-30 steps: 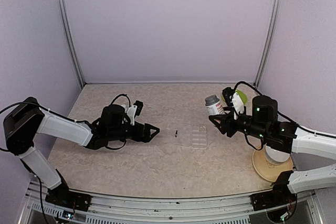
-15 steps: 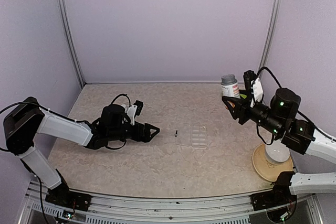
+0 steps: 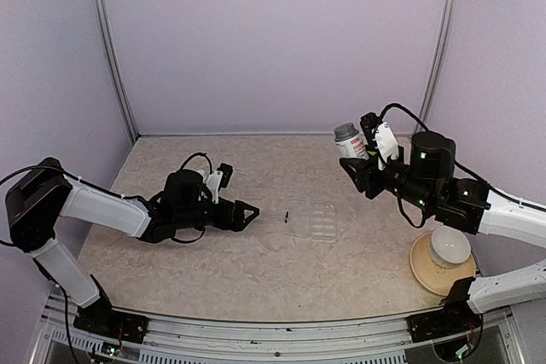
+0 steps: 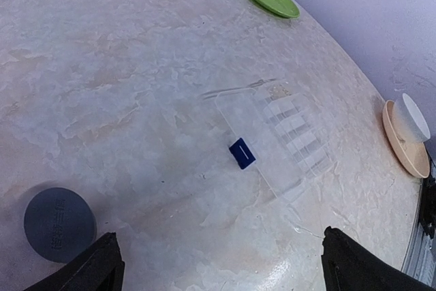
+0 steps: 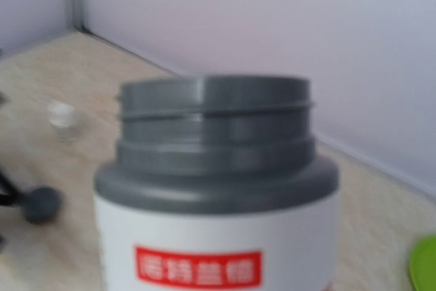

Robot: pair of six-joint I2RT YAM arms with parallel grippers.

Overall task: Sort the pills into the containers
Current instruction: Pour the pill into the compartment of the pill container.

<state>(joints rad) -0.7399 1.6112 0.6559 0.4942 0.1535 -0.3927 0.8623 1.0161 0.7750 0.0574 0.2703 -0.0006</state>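
Top external view: lilac walls enclose a marbled beige table [image 3: 256,270]. Low over it, the left gripper [image 3: 249,210] hovers with jaws spread wide. One dark blue pill [image 3: 287,214] lies at the left edge of the clear pill box [image 3: 316,221]. The right gripper [image 3: 354,166] pinches a white bottle [image 3: 348,144] aloft.

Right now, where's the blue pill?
Top view, centre: the pill lies at the left edge of the clear pill box, between it and the open left hand.

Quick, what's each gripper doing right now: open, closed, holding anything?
Left gripper: open, fingers holding nothing.
Right gripper: closed on the white bottle, lifted in the air.
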